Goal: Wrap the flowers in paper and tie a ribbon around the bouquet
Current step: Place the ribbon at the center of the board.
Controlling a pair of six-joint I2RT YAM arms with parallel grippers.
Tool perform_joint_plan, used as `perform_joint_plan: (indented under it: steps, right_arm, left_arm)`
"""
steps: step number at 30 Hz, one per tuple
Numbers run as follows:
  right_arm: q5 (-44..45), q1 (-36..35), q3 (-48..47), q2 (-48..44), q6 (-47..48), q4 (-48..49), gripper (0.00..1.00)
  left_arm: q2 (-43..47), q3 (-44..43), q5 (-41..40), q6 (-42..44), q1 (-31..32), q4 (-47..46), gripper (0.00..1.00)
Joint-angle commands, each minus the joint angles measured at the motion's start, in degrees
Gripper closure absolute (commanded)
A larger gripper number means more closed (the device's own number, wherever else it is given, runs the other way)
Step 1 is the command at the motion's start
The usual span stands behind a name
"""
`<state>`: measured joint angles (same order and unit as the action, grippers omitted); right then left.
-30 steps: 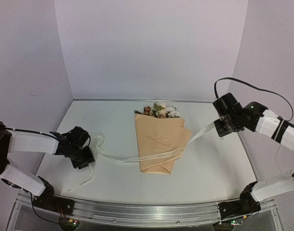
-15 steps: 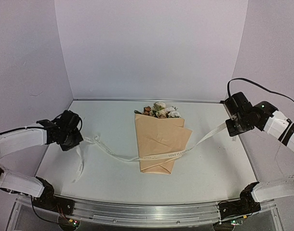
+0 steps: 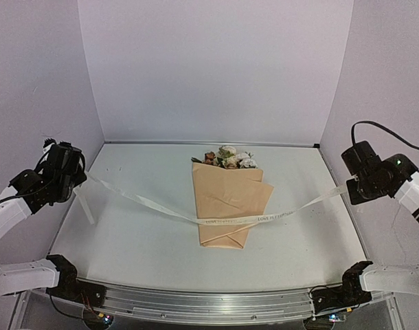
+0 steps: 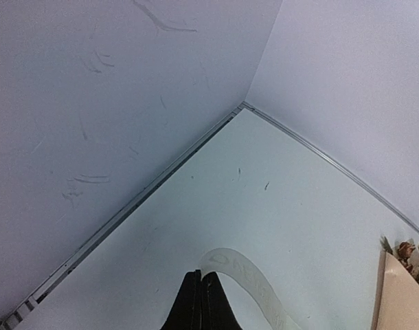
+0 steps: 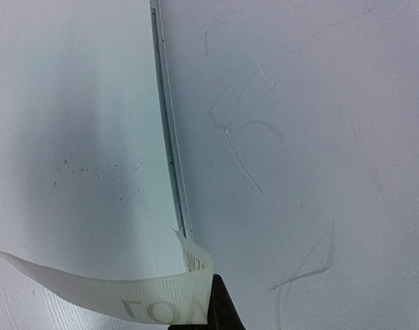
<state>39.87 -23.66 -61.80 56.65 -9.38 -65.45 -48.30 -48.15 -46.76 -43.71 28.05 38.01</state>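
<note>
The bouquet [image 3: 227, 206], a tan kraft-paper cone, lies in the middle of the table, with the flowers [image 3: 230, 158] showing at its far, wide end. The cream ribbon [image 3: 154, 204] is stretched in a shallow sag from side to side and crosses the paper's lower part. My left gripper [image 3: 80, 180] is raised at the left wall and shut on the ribbon [image 4: 247, 275]; a short tail hangs below it. My right gripper [image 3: 349, 192] is raised at the right wall and shut on the ribbon's other end [image 5: 127, 299]. The left wrist view catches the paper's edge [image 4: 402, 295] at its lower right.
White enclosure walls stand close behind both grippers, the left one [image 3: 38, 103] and the right one [image 3: 388, 89]. A metal rail [image 3: 209, 302] runs along the table's near edge. The wall-to-table seam [image 5: 170, 144] lies just beyond my right gripper.
My left gripper closed on the ribbon and rose out to the left wall. My right gripper drew out to the right. The ribbon went from slack loops to a stretched line across the bouquet.
</note>
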Motion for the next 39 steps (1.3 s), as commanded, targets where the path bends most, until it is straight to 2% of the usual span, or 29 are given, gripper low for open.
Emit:
perform_joint_plan:
  steps: [1,8,12,19,22,25,28,31,33,36,39]
  right_arm:
    - [3.3,2.8,3.7,-2.5,-4.3,-5.7,1.00]
    - [5.1,6.2,7.0,-2.2,-7.1,-8.9,1.00]
    - [0.9,10.3,6.3,-2.4,-7.9,-10.0,1.00]
    - [2.1,11.2,8.0,-0.1,-10.3,-11.6,1.00]
    - [0.5,11.4,9.0,1.5,-12.0,-11.6,0.99]
    - [0.2,11.6,9.6,4.2,-13.3,-11.6,0.92]
    - [-1.7,12.1,9.8,6.7,-14.4,-11.7,0.79]
    - [-3.7,12.3,9.4,8.4,-15.0,-11.7,0.66]
    - [-4.8,12.3,9.2,9.0,-15.1,-11.9,0.51]
    - [-6.5,12.3,8.5,8.9,-14.7,-12.4,0.33]
    - [-11.5,12.5,6.4,8.8,-14.2,-13.1,0.18]
  left_arm:
    - [2.2,2.9,-3.4,-3.0,-0.1,3.4,1.00]
    - [2.6,8.1,-3.0,-12.3,-0.1,6.1,1.00]
    - [4.1,11.1,-4.9,-15.7,-0.1,6.7,1.00]
    - [6.1,15.0,-6.7,-29.0,-0.1,13.0,0.99]
    - [7.9,16.6,-5.3,-29.2,-0.1,11.1,0.97]
    - [8.6,18.3,-3.8,-31.1,-0.1,9.9,0.83]
    - [7.9,18.2,-4.0,-33.7,-0.1,11.5,0.72]
    - [7.2,17.1,-4.6,-34.3,-0.1,12.5,0.46]
    - [7.0,15.9,-4.5,-33.7,-0.1,12.7,0.27]
    - [7.3,13.5,-4.3,-30.2,-0.1,12.1,0.04]
    - [7.4,10.3,-2.4,-22.7,-0.1,9.5,0.00]
